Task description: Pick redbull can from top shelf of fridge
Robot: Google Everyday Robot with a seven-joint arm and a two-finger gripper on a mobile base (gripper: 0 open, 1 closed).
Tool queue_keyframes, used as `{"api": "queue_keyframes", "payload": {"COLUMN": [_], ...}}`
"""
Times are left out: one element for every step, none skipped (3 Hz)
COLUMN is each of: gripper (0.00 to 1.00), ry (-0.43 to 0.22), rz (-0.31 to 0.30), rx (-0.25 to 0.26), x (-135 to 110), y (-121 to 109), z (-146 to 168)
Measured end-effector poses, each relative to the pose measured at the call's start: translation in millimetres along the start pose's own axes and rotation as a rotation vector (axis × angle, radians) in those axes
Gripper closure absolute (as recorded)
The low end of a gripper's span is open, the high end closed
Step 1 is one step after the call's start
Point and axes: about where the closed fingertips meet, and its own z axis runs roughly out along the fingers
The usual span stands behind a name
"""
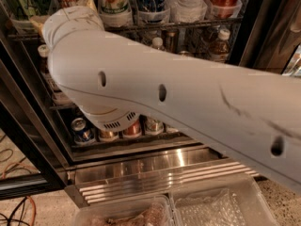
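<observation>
Fridge (155, 166) stood open, gripper (61, 8) at top shelf's (188, 25) left end.
Grip state was indeterminate; redbull can hidden, pick unconfirmed.

The arm (188, 107) is a broad, smooth shell in off-white, thick at the lower right and narrower toward the upper left. Three small dark oval holes (162, 92) sit in a row along its side. Thin dark scuff marks (230, 105) streak the shell near the wide end, and a faint seam line runs along the lower edge. Under the arm bulges a rounded joint (110, 119) with a tan ring and a short row of vent slots (114, 125). The wrist (70, 22) is a domed white cap with fine seams. The hand (88, 1) shows only as pale tan parts behind the wrist, at the upper left by the top shelf (197, 23).
</observation>
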Motion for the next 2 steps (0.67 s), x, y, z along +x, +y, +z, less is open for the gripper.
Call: {"api": "queue_keyframes", "payload": {"gripper": [0.32,0.34], "ry": [-0.015,-0.012], "rz": [0.008,0.008], "rx": [-0.008,-0.010], "x": [-4.6,-3.4], "y": [6.4,8.5], "z": [10.5,13.2]}}
